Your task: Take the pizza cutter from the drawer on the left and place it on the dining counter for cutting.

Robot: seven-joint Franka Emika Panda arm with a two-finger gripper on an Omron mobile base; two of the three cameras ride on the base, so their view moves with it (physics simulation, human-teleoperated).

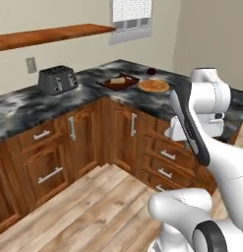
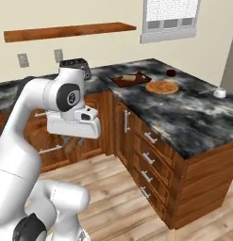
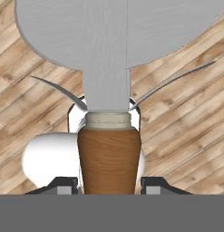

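Clamped on the pizza cutter (image 3: 109, 90), tool (image 3: 109, 183) hangs over plank floor (image 3: 186, 118), dining counter (image 2: 193, 117) nearby.

pizza cutter (image 3: 109, 90) wheel — top (edge) cropped

Toaster (image 1: 57, 79), tray (image 1: 118, 81), pizza (image 1: 153, 85) on dining counter (image 1: 93, 91); drawers shut.

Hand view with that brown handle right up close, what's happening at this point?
The gripper is shut on the pizza cutter, its wooden handle between the fingertips and the grey wheel pointing away, over the wood floor. In the base views the arm is held up beside the cabinets, not yet over the dining counter, where the pizza sits. The drawers in view look closed.
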